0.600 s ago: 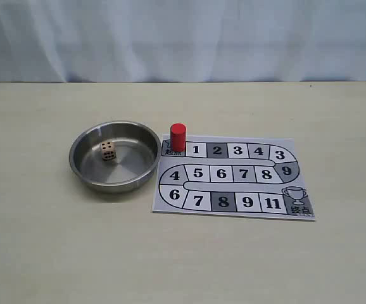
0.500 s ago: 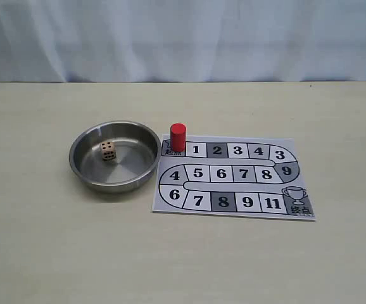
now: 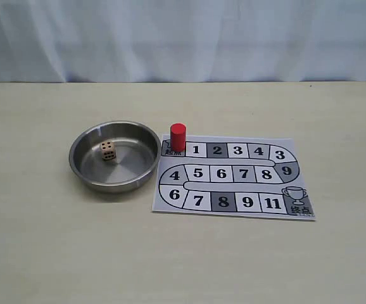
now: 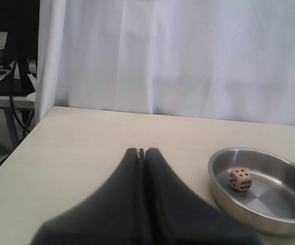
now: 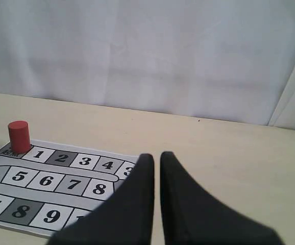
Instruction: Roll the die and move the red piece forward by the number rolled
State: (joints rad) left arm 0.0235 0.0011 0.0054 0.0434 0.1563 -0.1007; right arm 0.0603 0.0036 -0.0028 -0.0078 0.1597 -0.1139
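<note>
Nothing has moved since the earlier frames: the small tan wooden die [image 3: 107, 150] with dark pips lies at the same spot inside the round shallow steel bowl [image 3: 75, 166], which holds nothing else and stands left of the middle of the pale desk [image 3: 44, 253]. The small red cylinder piece [image 3: 178, 137] stands upright on the start square, at the board's corner nearest the bowl and the desk's far edge. It covers part of that square's print. The printed paper board [image 3: 221, 173] with numbered squares lies flat just beside the bowl. Neither arm shows in the exterior view. The left gripper [image 4: 142, 151] has its black fingers pressed together, empty. The right gripper [image 5: 156, 154] shows only a thin slit between its fingers, and these hide part of the board.
</note>
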